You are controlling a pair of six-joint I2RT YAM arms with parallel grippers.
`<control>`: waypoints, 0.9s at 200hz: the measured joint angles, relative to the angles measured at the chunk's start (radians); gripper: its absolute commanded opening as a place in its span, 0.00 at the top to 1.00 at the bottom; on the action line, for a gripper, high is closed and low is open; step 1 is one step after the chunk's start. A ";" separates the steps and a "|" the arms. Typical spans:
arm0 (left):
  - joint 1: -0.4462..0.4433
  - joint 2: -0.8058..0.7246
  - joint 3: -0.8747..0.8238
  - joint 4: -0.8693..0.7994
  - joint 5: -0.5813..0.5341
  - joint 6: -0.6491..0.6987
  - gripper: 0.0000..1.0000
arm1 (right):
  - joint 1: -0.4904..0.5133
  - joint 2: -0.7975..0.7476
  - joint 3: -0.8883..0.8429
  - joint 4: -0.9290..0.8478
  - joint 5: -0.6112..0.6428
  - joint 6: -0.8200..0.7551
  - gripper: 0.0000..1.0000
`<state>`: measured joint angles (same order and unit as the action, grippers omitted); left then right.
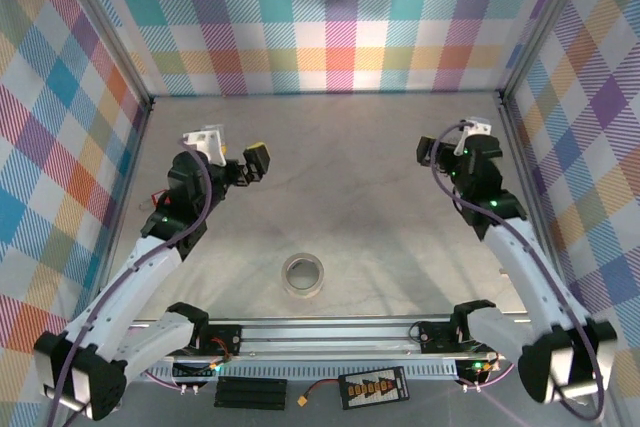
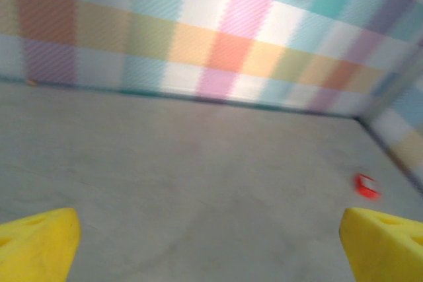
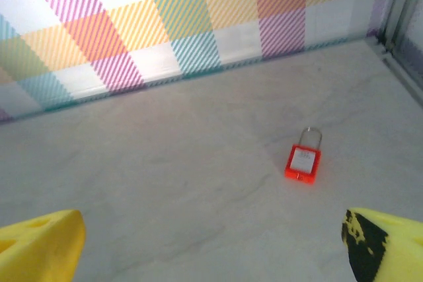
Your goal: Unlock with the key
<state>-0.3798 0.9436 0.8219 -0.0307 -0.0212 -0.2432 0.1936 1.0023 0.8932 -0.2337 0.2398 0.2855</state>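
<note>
Lengthwise toward the checked wall (image 3: 165,31), red padlock (image 3: 303,163) flat, shackle (image 3: 312,134) foremost

grey counter (image 1: 350,207), bare and mottled. roll of tape (image 1: 303,275) lies flat near the middle of the near edge. red padlock (image 3: 303,163) lies flat by the left edge.

Light is bright and even, coming from overhead. In the top view a washed-out patch of glare sits on the plaid back wall (image 1: 340,42), and the arms throw only soft, pale shadows on the matte grey worktop (image 1: 330,177). The left wrist view is smeared throughout, and a small red blob (image 2: 367,185) has no clear edges. The right wrist view is sharper: the red padlock with a steel shackle (image 3: 303,163) reads crisply, while the yellow fingertips (image 3: 39,242) in the near corners are out of focus.
</note>
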 measured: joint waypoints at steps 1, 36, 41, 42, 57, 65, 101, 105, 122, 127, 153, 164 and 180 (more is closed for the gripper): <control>-0.001 -0.001 0.000 -0.003 0.003 -0.002 0.00 | 0.001 -0.003 0.002 -0.009 0.000 0.003 0.01; -0.043 -0.018 0.008 -0.134 0.085 -0.078 0.00 | -0.030 0.001 0.048 -0.345 0.017 0.127 0.01; -0.047 -0.017 0.008 -0.148 0.092 -0.083 0.00 | -0.052 0.021 0.048 -0.384 0.013 0.143 0.01; -0.047 -0.017 0.008 -0.150 0.093 -0.084 0.00 | -0.058 0.026 0.048 -0.396 0.012 0.148 0.01; -0.058 -0.011 0.008 -0.174 0.108 -0.099 0.00 | -0.138 0.087 0.048 -0.489 0.019 0.180 0.01; -0.071 -0.006 0.008 -0.183 0.116 -0.106 0.00 | -0.190 0.119 0.049 -0.532 0.027 0.191 0.00; -0.132 0.047 0.008 -0.189 0.140 -0.129 0.00 | -0.481 0.232 0.069 -0.633 0.048 0.205 0.03; -0.138 0.054 0.008 -0.189 0.143 -0.132 0.00 | -0.505 0.238 0.070 -0.637 0.053 0.205 0.03; -0.153 0.075 0.008 -0.189 0.148 -0.139 0.00 | -0.606 0.256 0.071 -0.647 0.071 0.204 0.06; -0.156 0.079 0.008 -0.189 0.150 -0.140 0.00 | -0.633 0.261 0.070 -0.647 0.072 0.203 0.07; -0.161 0.081 0.008 -0.189 0.156 -0.147 0.00 | -0.758 0.301 0.066 -0.636 0.074 0.205 0.13; -0.161 0.081 0.008 -0.189 0.159 -0.147 0.00 | -0.805 0.322 0.056 -0.624 0.073 0.210 0.17; -0.161 0.081 0.011 -0.194 0.160 -0.147 0.00 | -0.858 0.349 0.030 -0.612 0.069 0.219 0.23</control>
<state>-0.5411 1.0245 0.8330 -0.2249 0.1390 -0.3901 -0.6640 1.3518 0.9234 -0.8452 0.3084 0.5049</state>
